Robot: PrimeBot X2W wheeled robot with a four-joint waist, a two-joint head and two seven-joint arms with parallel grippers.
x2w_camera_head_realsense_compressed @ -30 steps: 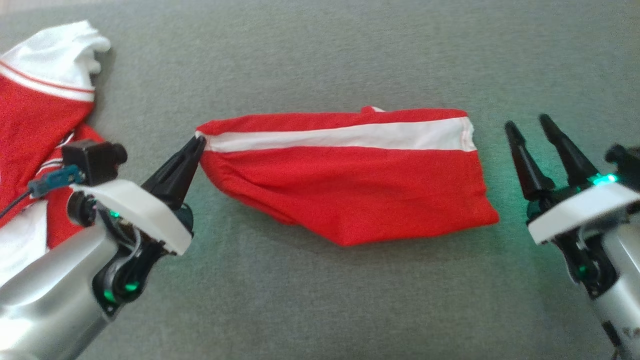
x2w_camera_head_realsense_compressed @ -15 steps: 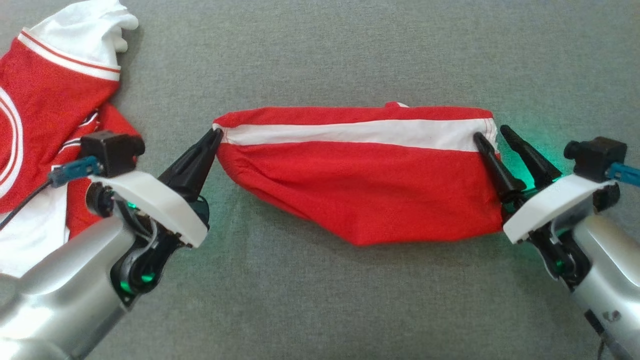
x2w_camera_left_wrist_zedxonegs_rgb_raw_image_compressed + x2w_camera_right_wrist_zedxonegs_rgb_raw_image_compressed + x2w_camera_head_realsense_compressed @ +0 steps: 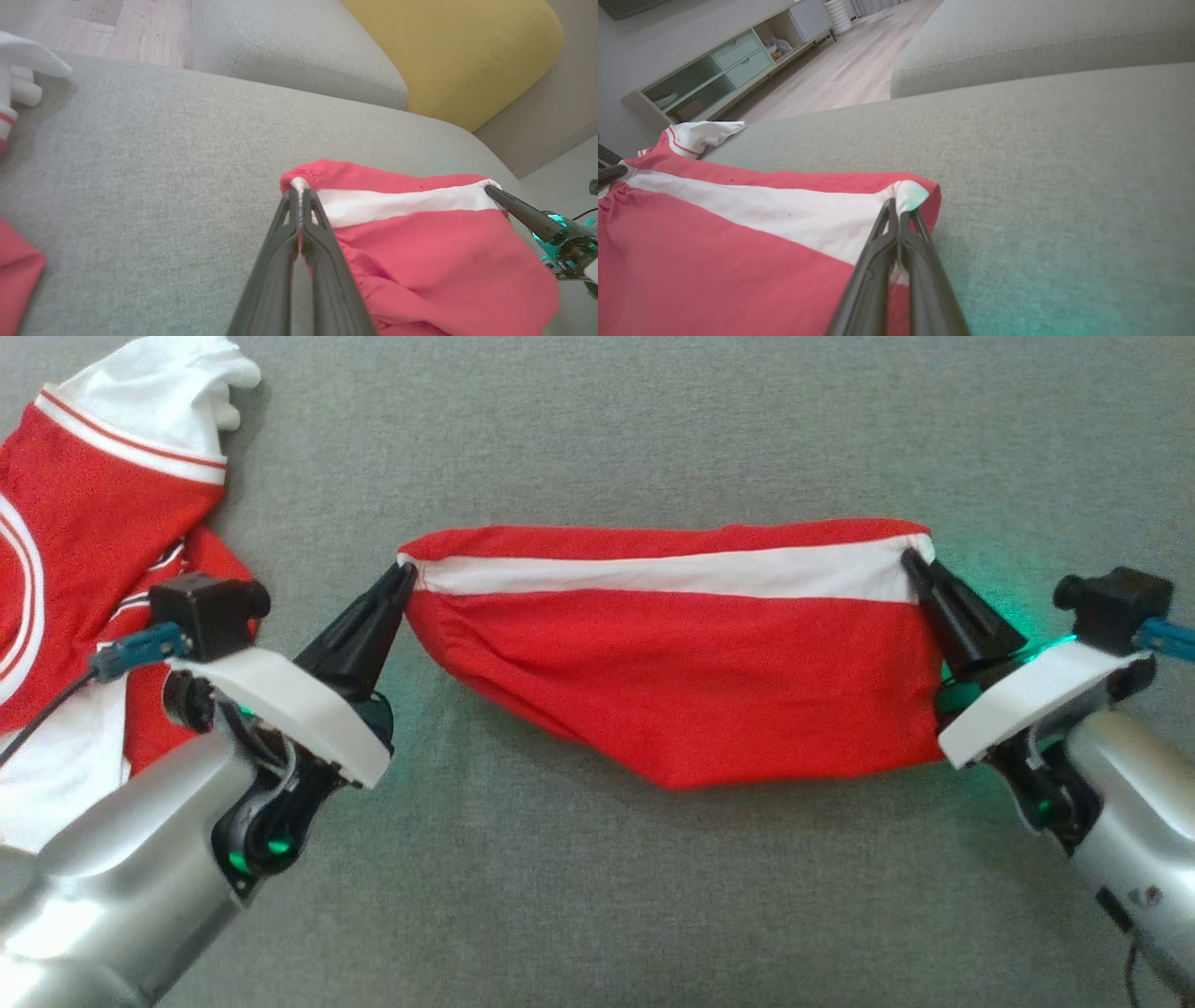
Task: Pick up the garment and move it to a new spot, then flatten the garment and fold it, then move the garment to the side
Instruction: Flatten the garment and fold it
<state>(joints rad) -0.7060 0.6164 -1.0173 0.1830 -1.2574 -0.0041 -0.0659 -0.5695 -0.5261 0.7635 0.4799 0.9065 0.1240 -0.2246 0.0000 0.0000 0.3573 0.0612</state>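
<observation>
Seemingly taut garment (image 3: 672, 672) on grey sofa (image 3: 653, 429)

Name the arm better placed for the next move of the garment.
Probably right. The left end effector and right end effector each pinch an end of the garment, but a second garment crowds the left.

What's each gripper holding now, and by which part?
Both hold the red garment: left gripper pinches the left end of its white band, right gripper the right end.
</observation>
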